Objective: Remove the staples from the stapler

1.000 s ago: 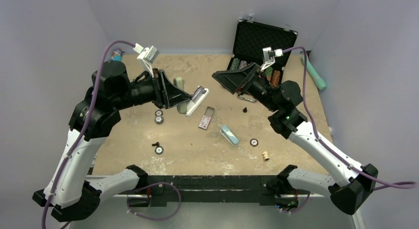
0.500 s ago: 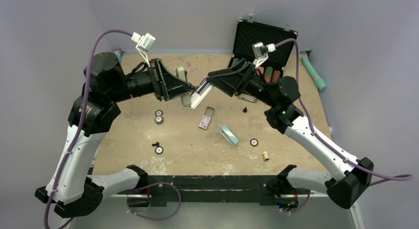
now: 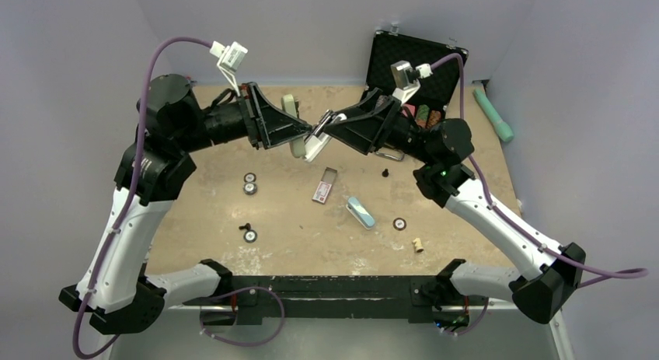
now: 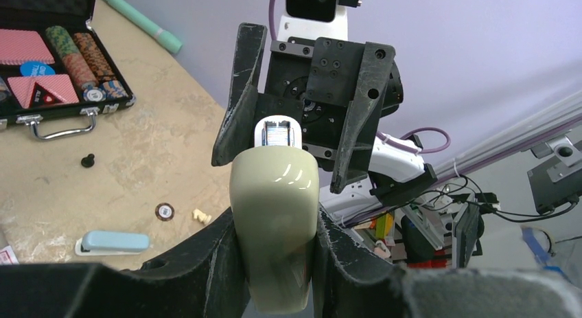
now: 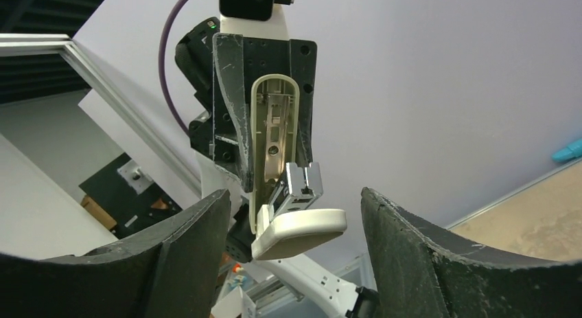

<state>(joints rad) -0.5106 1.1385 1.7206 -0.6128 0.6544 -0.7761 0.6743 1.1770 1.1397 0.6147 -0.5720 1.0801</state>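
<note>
Two staplers show. Judging by the arms, the one being worked on is the cream-green stapler [image 4: 274, 194], held in the air over the far half of the desk [image 3: 311, 239], toward 12 o'clock from its middle. The left fingers [image 4: 209, 263] are clamped on its glossy shell, part-way closed with the shell filling the gap. The stapler hangs open: shell upright, silver magazine [image 5: 300, 184] swung out at the lower end, pale base [image 5: 298, 229] beneath. No staples can be made out, and whether any sit in the magazine cannot be told.

The right fingers [image 5: 425, 263] stand wide apart at 3 and 9 o'clock of the open end, holding nothing. To do this step well, the right arm should centre on the silver magazine rather than the base. It should close gently and draw along the rail's line against a firm left grip, so the stapler does not twist.

A pale-blue stapler [image 3: 360, 212] lies on the desk at 5 o'clock of a small red-labelled box [image 3: 324, 186], well apart from both arms.
</note>
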